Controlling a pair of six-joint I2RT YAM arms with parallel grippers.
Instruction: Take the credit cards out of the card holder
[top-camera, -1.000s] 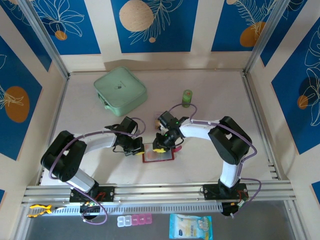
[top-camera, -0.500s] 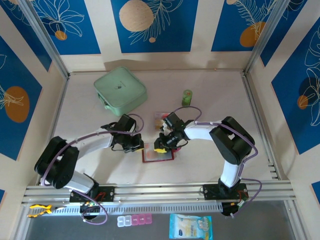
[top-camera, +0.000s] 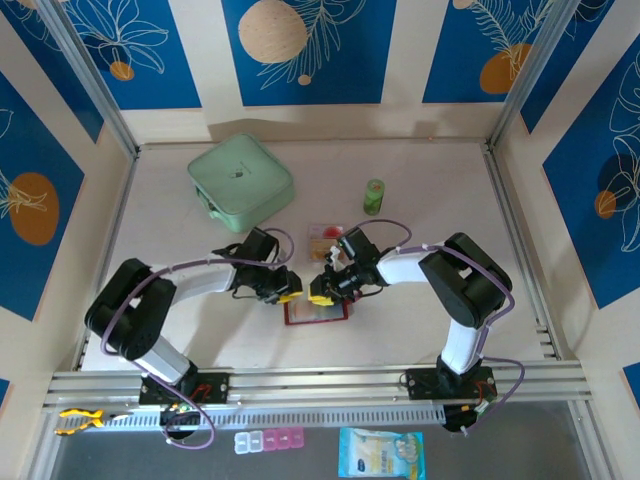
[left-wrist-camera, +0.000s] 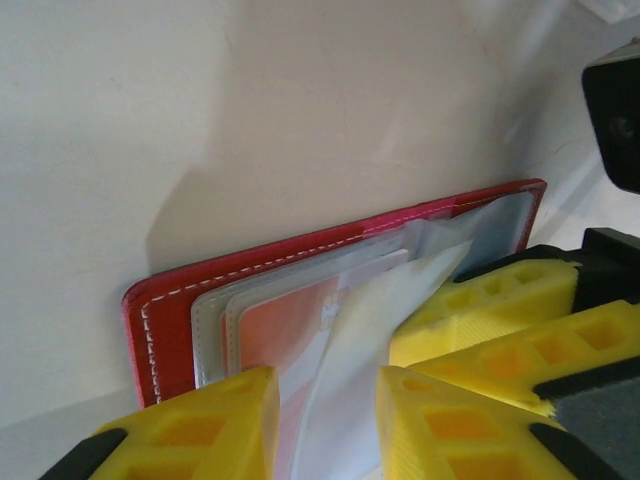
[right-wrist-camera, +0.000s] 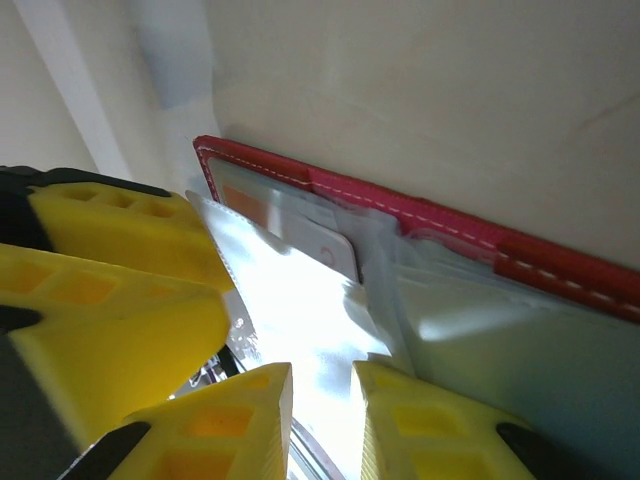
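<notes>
Top external view: card holder (top-camera: 316, 311) lies open and flat on the table (top-camera: 440, 190), near the arm bases, with left gripper (top-camera: 289, 294) at its left corner and right gripper (top-camera: 321, 293) just beside it. Left wrist view: left gripper (left-wrist-camera: 326, 425) has its jaws apart, straddling a loose clear sleeve (left-wrist-camera: 365, 335) without clamping it. An orange credit card (left-wrist-camera: 285, 335) sits inside the sleeves. Right wrist view: right gripper (right-wrist-camera: 320, 405) has a narrow gap with sleeve film running through it; can't tell if it actually pinches. A pale card corner (right-wrist-camera: 325, 243) pokes out by the red edge (right-wrist-camera: 450, 232). You should expect the cards to be thin, stiff and slick, the sleeves floppy, and the wallet light enough to slide. Pin the holder with one arm and take the exposed card edge, not the film.
</notes>
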